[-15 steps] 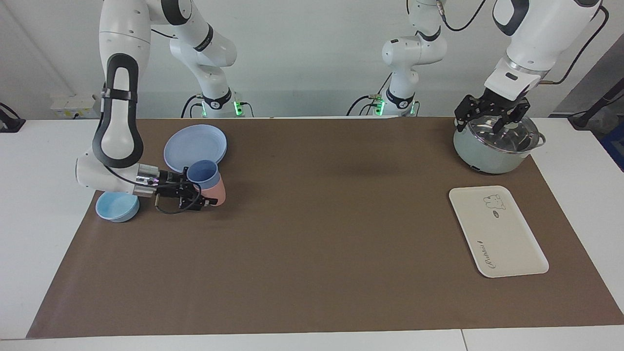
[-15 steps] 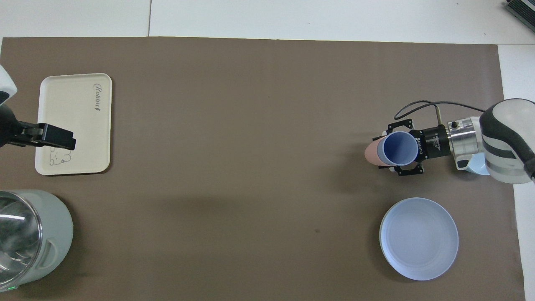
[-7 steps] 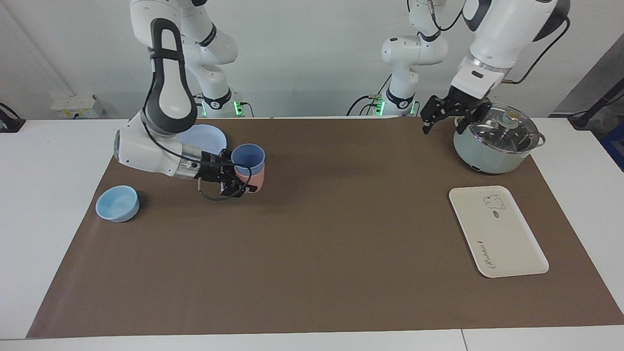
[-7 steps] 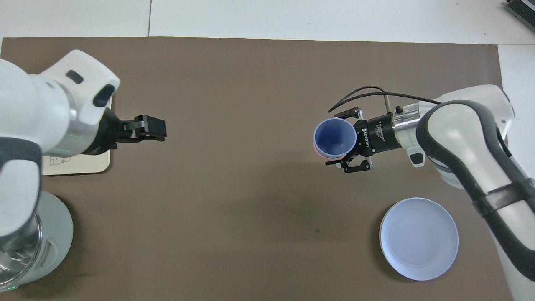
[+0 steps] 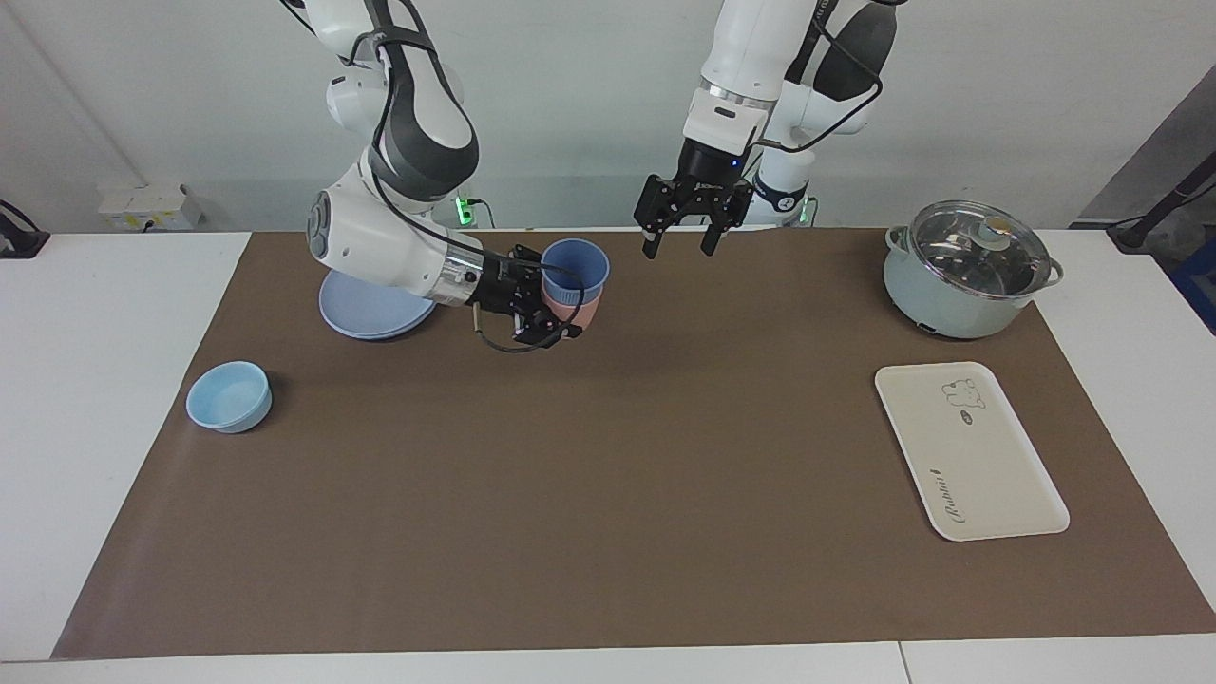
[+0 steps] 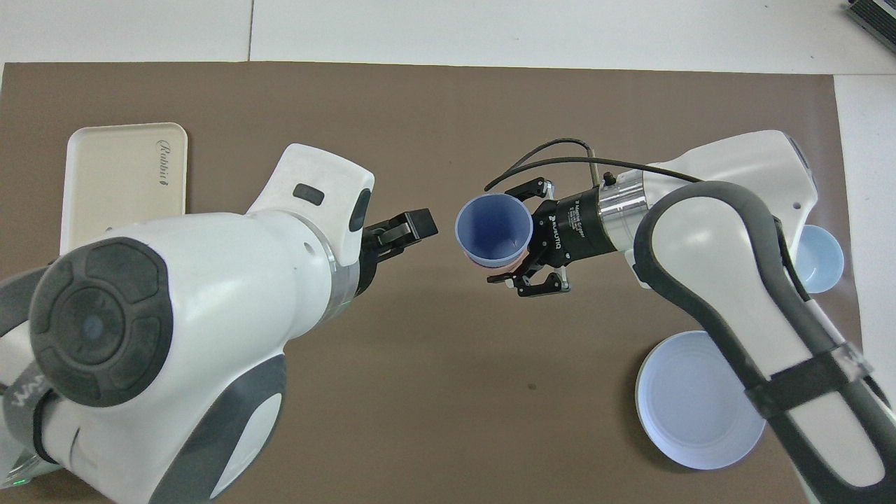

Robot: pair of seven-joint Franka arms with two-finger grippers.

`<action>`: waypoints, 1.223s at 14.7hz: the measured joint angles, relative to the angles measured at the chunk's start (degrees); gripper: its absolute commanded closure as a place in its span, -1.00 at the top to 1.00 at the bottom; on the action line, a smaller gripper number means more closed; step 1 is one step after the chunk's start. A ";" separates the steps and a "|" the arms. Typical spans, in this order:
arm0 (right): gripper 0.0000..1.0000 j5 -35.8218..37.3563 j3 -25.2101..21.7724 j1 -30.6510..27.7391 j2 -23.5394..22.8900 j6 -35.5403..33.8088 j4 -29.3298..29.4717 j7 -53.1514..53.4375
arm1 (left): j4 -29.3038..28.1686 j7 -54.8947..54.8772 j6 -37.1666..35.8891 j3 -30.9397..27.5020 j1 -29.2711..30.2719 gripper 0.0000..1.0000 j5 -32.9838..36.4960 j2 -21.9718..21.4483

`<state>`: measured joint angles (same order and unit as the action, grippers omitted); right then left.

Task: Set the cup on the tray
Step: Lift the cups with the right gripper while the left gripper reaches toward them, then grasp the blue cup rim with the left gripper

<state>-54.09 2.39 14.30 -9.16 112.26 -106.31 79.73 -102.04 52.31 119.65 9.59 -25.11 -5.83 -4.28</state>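
In pink cup: cup (periwinkle, tapered)

Mid-frame, the right tool grips a periwinkle-blue plastic tumbler nested in a pink cup; the left tool faces it

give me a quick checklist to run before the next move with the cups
1. Right end effector grips the stack: ok, shut on the pink cup, held above the mat.
2. Blue cup separated from the pink one: not ok, it sits nested inside it.
3. Left end effector ready to receive: ok, fingers open, hanging beside the stack, not touching it.
4. Tray free for the cup: ok, nothing on it, toward the left arm's end.
5. Pot clear of the tray: ok, it stands nearer the robots, apart from it.
6. Cups level: cannot tell.
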 measured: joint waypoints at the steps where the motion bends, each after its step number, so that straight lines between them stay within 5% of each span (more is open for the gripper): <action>1: -1.00 0.00 0.00 0.90 0.01 1.37 0.00 0.46 | 0.02 1.57 1.59 -0.14 0.00 0.88 -0.03 0.00; 5: -1.00 0.54 -0.02 2.50 0.01 2.98 -0.04 0.86 | 0.07 4.55 4.78 -0.25 -0.45 0.38 -0.25 0.13; 10: -1.00 3.34 -0.01 5.62 0.01 6.45 -0.10 3.07 | 0.11 4.98 5.45 -0.24 -2.14 0.34 -0.25 2.69; 11: -1.00 3.69 0.00 6.24 0.01 7.25 -0.11 3.67 | 0.12 4.98 5.46 -0.25 -2.34 0.16 -0.25 3.09; 13: -1.00 3.79 -0.01 6.57 0.01 7.58 -0.11 3.98 | 0.11 4.98 5.42 -0.25 -2.82 -0.89 -0.24 3.73; 18: -1.00 3.89 -0.63 6.31 -0.09 8.17 -0.11 4.04 | 0.26 4.59 3.77 -0.59 -3.07 -1.00 -0.09 3.95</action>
<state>-50.20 1.76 20.61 -9.25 120.43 -106.42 83.77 -101.78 56.90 123.42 9.00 -28.18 -5.92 -0.32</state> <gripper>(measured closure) 0.229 0.890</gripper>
